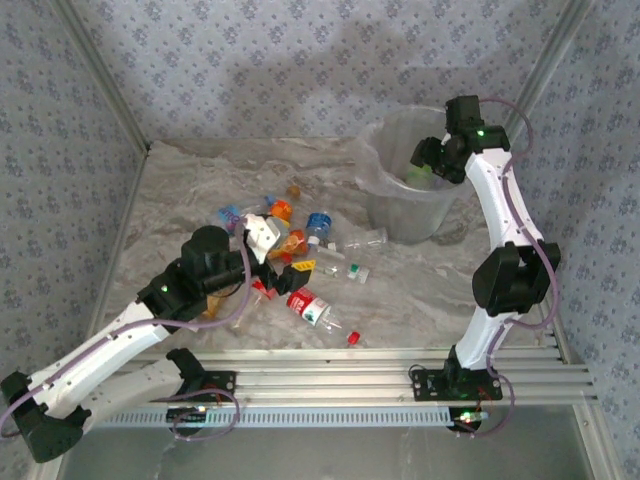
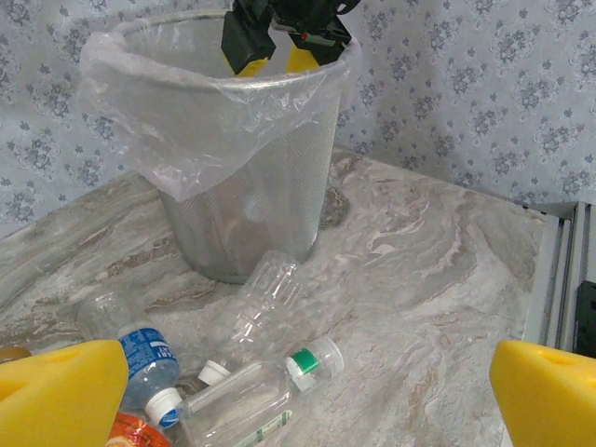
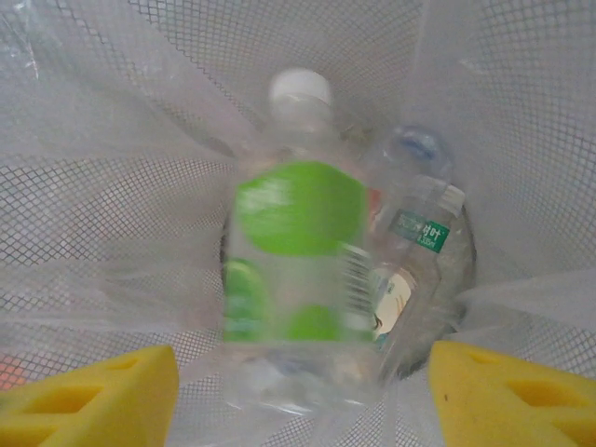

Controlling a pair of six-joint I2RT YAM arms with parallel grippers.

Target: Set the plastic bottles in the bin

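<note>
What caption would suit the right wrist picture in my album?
Blurred green-labelled bottle between the parted yellow fingers, over other bottles lying in the bag-lined bin.

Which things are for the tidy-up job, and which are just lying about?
For the job:
- plastic bottles on the table
- green-label bottle inside the bin
- bin
- right pincer, open over the bin

Just lying about:
- metal rails
- patterned walls
</note>
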